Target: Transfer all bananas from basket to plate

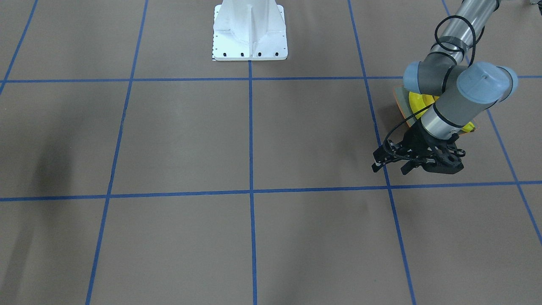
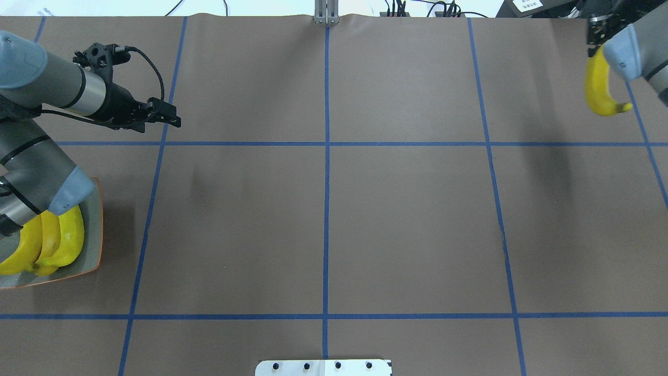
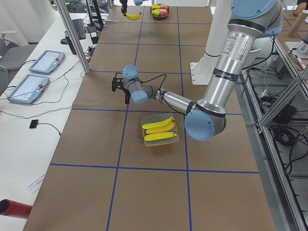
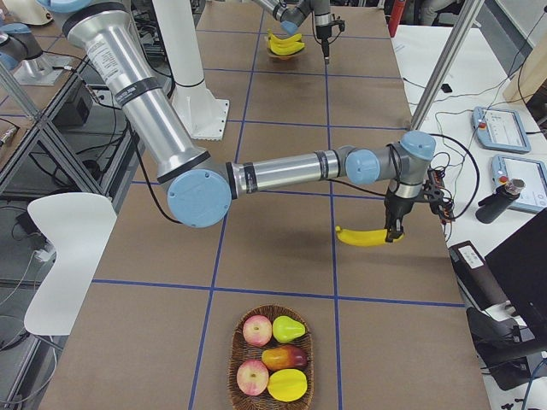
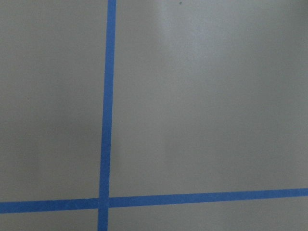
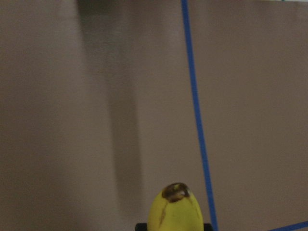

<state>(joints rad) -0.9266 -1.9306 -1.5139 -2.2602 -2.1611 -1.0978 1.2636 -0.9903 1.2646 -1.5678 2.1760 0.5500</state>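
Three bananas (image 2: 52, 243) lie side by side on the grey-green plate (image 2: 94, 230) at the table's left edge, partly under my left arm; they also show in the exterior left view (image 3: 160, 131). My left gripper (image 2: 166, 116) hovers beyond the plate over bare table, open and empty. My right gripper (image 4: 394, 231) is shut on the fourth banana (image 4: 366, 237) near one end and holds it above the table at the far right (image 2: 597, 89). Its dark tip fills the bottom of the right wrist view (image 6: 175, 207).
A woven basket (image 4: 237, 342) near the right end holds apples, a pear and a mango (image 4: 286, 384), no bananas. The white robot base (image 1: 250, 31) stands at mid table. Blue tape lines grid the brown cover.
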